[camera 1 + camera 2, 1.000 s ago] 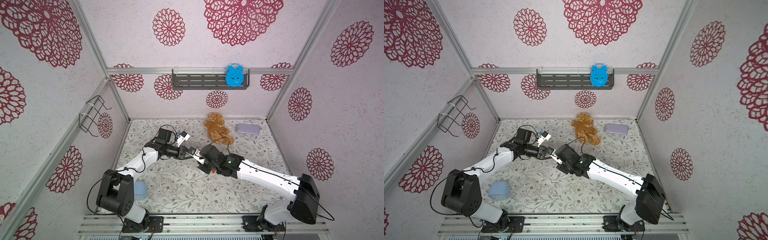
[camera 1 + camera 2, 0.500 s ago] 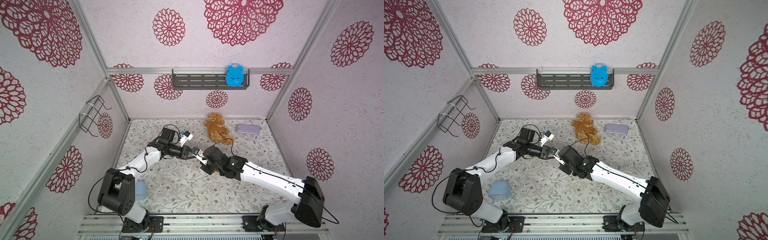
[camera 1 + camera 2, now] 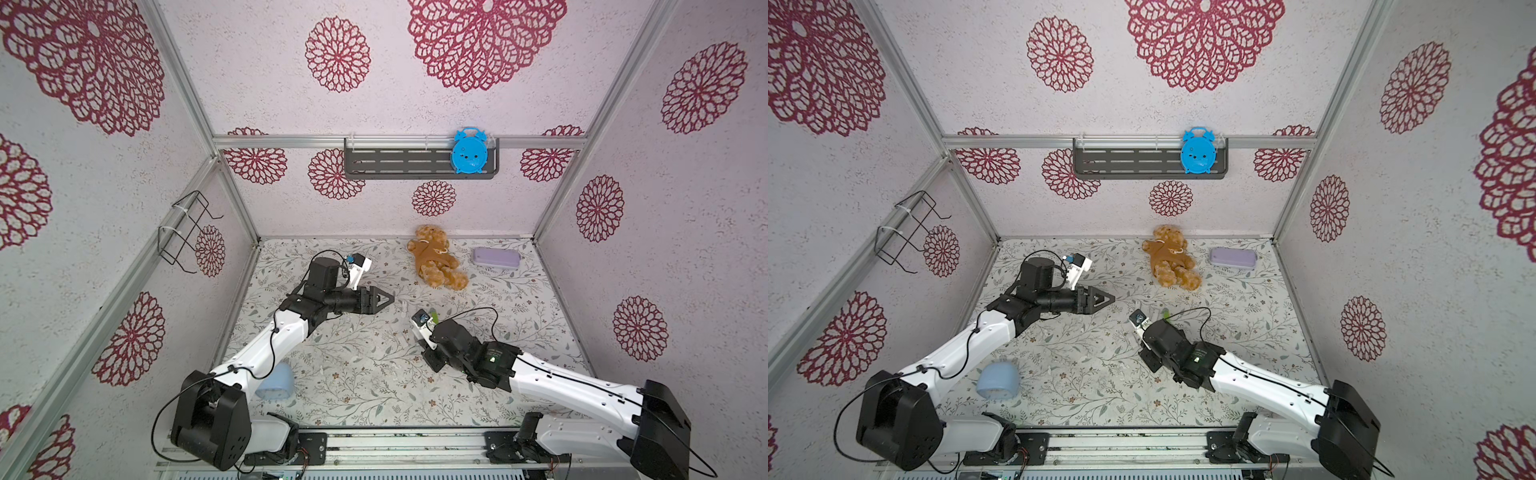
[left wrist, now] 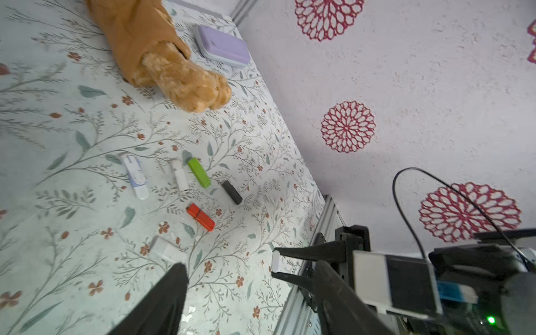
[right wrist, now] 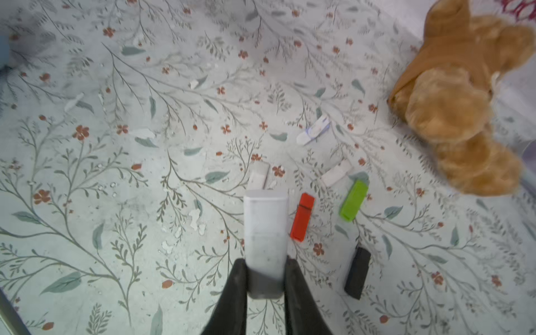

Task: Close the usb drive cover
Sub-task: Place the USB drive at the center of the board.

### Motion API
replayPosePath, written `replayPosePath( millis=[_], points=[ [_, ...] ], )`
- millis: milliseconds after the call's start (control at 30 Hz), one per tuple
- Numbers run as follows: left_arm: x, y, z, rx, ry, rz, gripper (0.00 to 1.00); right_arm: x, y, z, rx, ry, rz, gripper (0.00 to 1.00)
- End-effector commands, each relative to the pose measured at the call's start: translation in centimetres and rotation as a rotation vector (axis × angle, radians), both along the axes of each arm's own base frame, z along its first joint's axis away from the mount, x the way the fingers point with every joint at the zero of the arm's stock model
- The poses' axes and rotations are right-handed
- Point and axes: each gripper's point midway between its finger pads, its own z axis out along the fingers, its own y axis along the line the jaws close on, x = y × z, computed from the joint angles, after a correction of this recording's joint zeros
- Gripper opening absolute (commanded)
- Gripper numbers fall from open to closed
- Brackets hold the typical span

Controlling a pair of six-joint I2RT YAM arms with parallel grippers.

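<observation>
My right gripper [image 5: 265,262] is shut on a white usb drive [image 5: 265,220] that sticks out forward between its fingers. A seam crosses the drive's middle and its free end is a smooth white cover, with no metal plug showing. In the left wrist view the same drive [image 4: 275,262] shows end-on between the right fingers. My left gripper [image 3: 384,297] is open and empty. It hovers above the floral table to the left of the right gripper, and its jaws [image 4: 249,264] stand wide apart.
Loose drives lie on the table [image 5: 87,174] ahead of the right gripper: red [image 5: 302,217], green [image 5: 353,200], black [image 5: 357,272] and several white ones. A teddy bear [image 3: 436,262] and a purple case [image 3: 496,258] lie at the back. A blue cup [image 3: 276,380] sits by the left arm.
The left gripper was shut on the drive's end against the right gripper; it has opened and let go. The right gripper has drawn back a little to the right with the drive.
</observation>
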Motion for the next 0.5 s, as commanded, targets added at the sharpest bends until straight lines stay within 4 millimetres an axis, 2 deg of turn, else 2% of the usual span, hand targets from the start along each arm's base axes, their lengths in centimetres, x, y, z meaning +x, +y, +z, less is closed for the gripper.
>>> replayPosePath(
  millis=[0,100,133,233,333,467],
  points=[
    [1.9,3.6,0.8,0.070,-0.116,0.219,0.83,-0.5,-0.1,-2.7,0.041,0.134,-0.106,0.09],
    [1.8,6.2,1.4,0.126,-0.191,0.344,1.00,-1.1,-0.2,-5.4,-0.009,0.228,-0.114,0.10],
    [1.7,7.0,1.6,0.144,-0.215,0.380,0.97,-1.2,-0.2,-6.3,-0.025,0.258,-0.117,0.11],
    [1.4,9.3,1.9,0.196,-0.276,0.482,0.97,-1.3,0.2,-8.3,-0.057,0.317,-0.113,0.11],
    [1.1,11.9,2.0,0.262,-0.323,0.594,0.97,-1.3,0.5,-9.7,-0.081,0.361,-0.118,0.13],
    [0.9,15.1,2.1,0.324,-0.385,0.748,0.97,-1.1,0.4,-10.6,-0.123,0.383,-0.128,0.22]
  ],
)
